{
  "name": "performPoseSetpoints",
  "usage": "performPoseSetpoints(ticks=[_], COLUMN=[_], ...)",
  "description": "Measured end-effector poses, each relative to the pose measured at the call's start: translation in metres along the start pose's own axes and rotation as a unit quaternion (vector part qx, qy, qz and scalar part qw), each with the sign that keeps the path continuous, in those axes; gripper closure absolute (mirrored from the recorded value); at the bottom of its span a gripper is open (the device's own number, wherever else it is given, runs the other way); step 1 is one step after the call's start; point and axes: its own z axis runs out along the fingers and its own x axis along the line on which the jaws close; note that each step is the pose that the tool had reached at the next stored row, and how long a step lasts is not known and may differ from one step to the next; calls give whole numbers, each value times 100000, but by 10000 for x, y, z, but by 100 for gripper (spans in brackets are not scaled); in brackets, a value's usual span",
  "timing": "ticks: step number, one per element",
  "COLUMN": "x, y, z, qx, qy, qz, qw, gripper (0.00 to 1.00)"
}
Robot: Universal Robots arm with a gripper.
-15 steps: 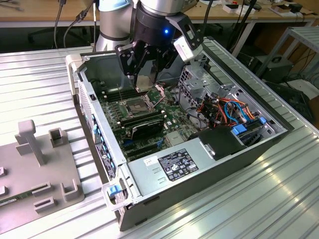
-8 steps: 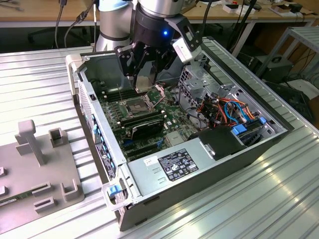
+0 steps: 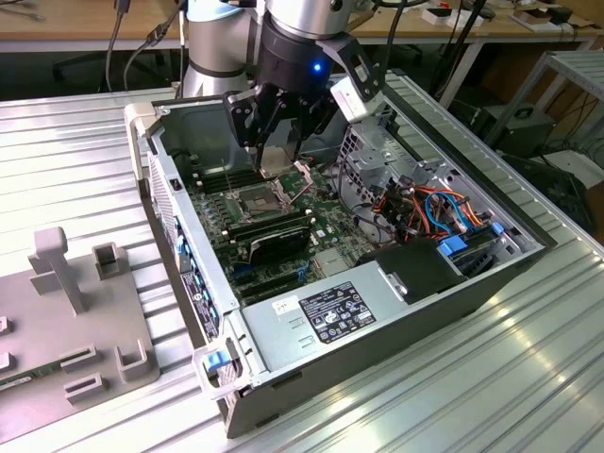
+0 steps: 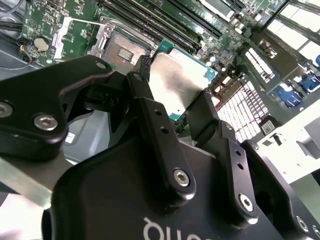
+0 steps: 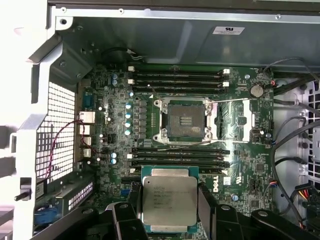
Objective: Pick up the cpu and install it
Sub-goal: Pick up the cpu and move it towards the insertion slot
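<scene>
the black two-finger gripper (image 3: 276, 151) hangs inside the open grey metal computer case (image 3: 406, 335), its fingers (image 4: 150, 115) narrowed onto two opposite edges of the small flat square silvery-tan cpu (image 5: 169, 200), holding it clear of the board. in the exterior view the cpu is at about 12 o'clock from the dark-centred square metal-framed socket (image 3: 257, 200), near it but not seated. long black memory sticks (image 3: 274, 229) lie at 5 o'clock from the socket. the computer case rests on a ribbed silver metal table (image 3: 85, 160), with a pale grey moulded fixture (image 3: 57, 321) at its 9 o'clock.
</scene>
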Motion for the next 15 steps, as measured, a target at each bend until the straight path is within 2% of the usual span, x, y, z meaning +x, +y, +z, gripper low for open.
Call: performPoseSetpoints(ticks=[8, 15], x=[-96, -130], y=[11, 51], z=[56, 174], qx=[-5, -6], qy=[-2, -7], qz=[-7, -10], qw=[100000, 100000], gripper=[45, 45])
